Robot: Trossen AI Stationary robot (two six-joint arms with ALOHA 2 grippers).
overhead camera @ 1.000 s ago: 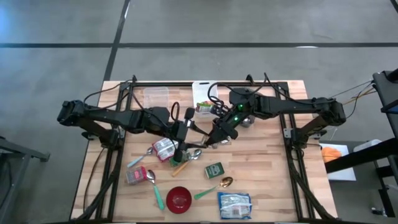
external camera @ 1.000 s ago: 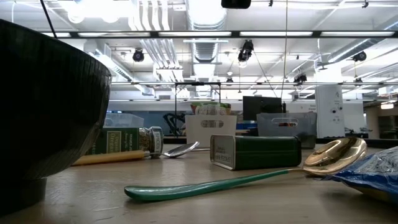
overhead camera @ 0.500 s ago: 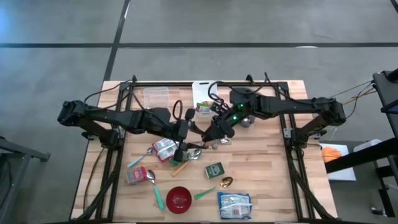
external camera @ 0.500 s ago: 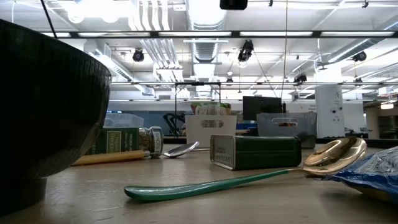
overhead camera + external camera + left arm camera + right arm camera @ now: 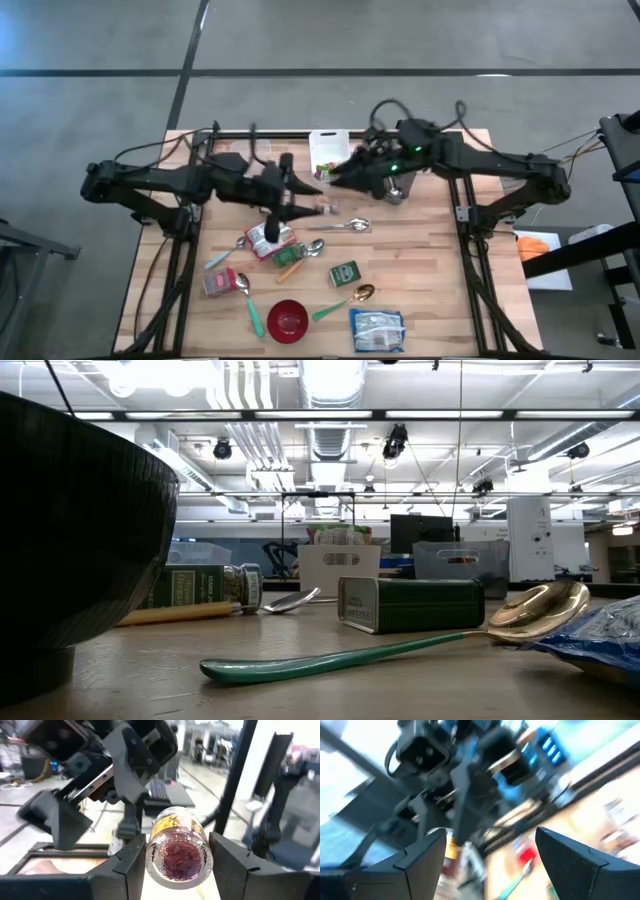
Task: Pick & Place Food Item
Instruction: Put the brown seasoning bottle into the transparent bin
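- The left gripper (image 5: 177,855) hangs above the middle of the light wooden slatted table (image 5: 430,260), clamped on a small clear glass jar with a yellow label and dark red contents (image 5: 178,851); in the left wrist view the jar sits squarely between the two dark fingers (image 5: 131,865), its round end facing the camera.
- In the high view that jar (image 5: 327,207) shows as a small pale shape at the tip of the left arm, clear of the tabletop.
- The right gripper (image 5: 335,178) stands at about 1 o'clock from the jar, just beside it but apart, with its two fingers (image 5: 422,857) spread and nothing between them (the right wrist view is heavily smeared, so little else is readable there).
- At 6 o'clock from the jar lie a silver metal spoon (image 5: 346,225) and, lower down, a small green rectangular tin (image 5: 344,273).
- A red round bowl (image 5: 288,319) rests near the front edge, at roughly 7 o'clock from the jar.
- A blue-and-white crinkled food packet (image 5: 376,330) lies at 5 o'clock, near the front edge.
- A white rectangular container (image 5: 326,152) holding packets stands at the far edge, at 12 o'clock from the jar.
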